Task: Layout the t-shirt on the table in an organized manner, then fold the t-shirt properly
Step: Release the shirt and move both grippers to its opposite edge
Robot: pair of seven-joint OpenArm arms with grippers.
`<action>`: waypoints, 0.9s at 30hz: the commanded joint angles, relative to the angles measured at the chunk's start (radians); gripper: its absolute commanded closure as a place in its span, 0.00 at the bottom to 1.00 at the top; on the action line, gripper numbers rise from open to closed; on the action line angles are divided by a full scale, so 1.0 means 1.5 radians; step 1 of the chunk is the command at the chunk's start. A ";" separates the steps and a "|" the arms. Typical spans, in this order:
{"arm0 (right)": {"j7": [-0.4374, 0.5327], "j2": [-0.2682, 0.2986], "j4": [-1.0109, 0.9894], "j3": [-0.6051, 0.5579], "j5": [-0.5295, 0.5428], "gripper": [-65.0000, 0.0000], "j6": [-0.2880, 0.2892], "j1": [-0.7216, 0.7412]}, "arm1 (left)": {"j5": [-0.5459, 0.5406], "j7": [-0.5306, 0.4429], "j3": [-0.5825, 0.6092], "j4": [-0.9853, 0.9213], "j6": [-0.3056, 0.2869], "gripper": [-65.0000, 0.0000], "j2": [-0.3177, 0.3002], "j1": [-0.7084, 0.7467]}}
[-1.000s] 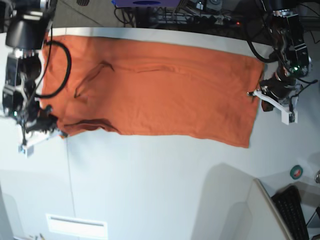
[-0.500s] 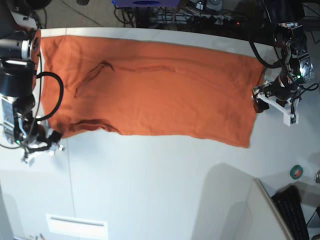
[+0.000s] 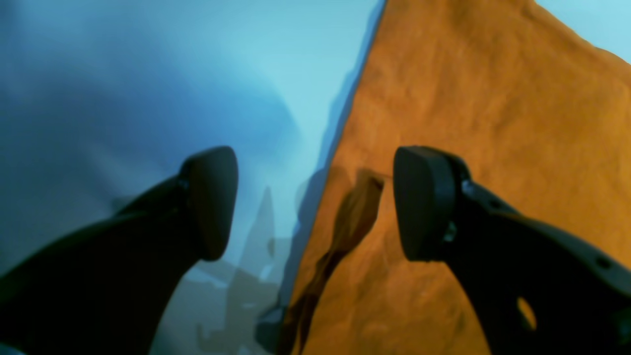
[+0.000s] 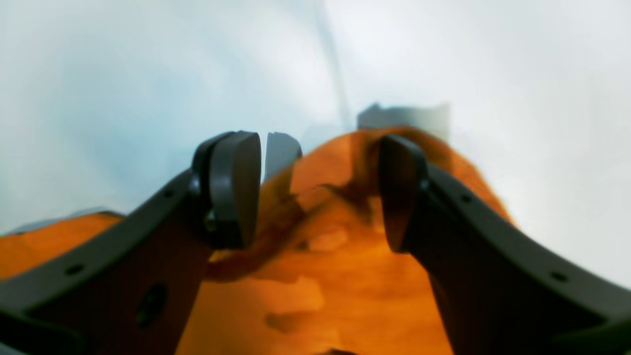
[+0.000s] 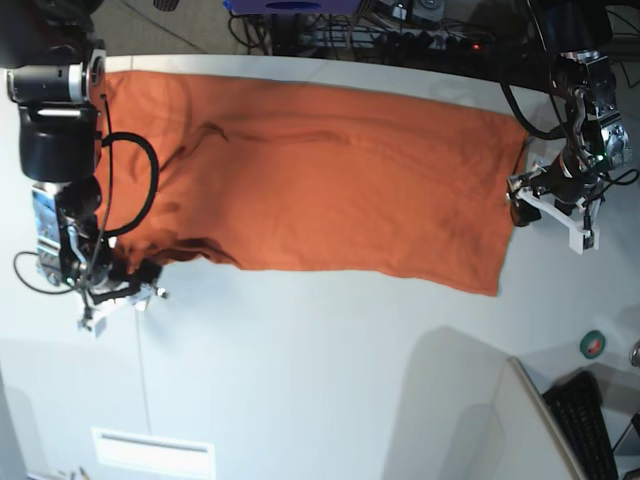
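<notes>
The orange t-shirt (image 5: 320,170) lies spread flat across the far part of the off-white table (image 5: 320,360), with a few creases near its left end. My left gripper (image 5: 520,200) is open at the shirt's right edge. In the left wrist view that gripper (image 3: 315,207) straddles the shirt's edge (image 3: 468,123), with one finger over the cloth and one over bare table. My right gripper (image 5: 120,300) is at the shirt's lower left corner. In the right wrist view it (image 4: 315,192) is open, with bunched orange cloth (image 4: 320,256) between and below the fingers.
A green tape roll (image 5: 594,344) and a black keyboard (image 5: 590,425) sit at the lower right. Cables and equipment (image 5: 400,25) line the far edge. A thin dark seam (image 5: 140,370) runs down the table, with a white vent-like strip (image 5: 152,452) at the front.
My right arm has moved rightward and slightly toward the front, to the shirt's lower left corner. The shirt's left edge shows no clear shift. My left gripper has hardly moved.
</notes>
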 commanded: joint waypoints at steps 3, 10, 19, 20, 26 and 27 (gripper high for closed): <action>0.009 0.001 -0.030 0.001 0.000 0.45 0.002 0.025 | -0.002 -0.012 0.001 -0.037 -0.003 0.27 -0.011 -0.039; 0.012 -0.001 -0.054 0.004 0.000 0.64 0.002 0.029 | -0.001 -0.012 0.004 -0.111 -0.004 0.28 -0.020 -0.119; 0.010 -0.001 -0.051 0.005 0.004 1.00 0.002 0.029 | -0.003 -0.014 0.151 -0.299 -0.003 0.27 -0.048 -0.283; 0.009 -0.001 -0.051 0.005 0.004 1.00 0.002 0.029 | -0.004 -0.015 0.152 -0.325 -0.003 0.27 -0.048 -0.304; 0.009 -0.001 -0.051 0.005 0.004 1.00 0.002 0.029 | -0.002 -0.117 0.161 -0.460 -0.003 0.27 -0.047 -0.379; 0.009 -0.001 -0.050 0.005 0.004 1.00 0.002 0.028 | -0.002 -0.133 0.166 -0.486 -0.003 0.27 -0.047 -0.389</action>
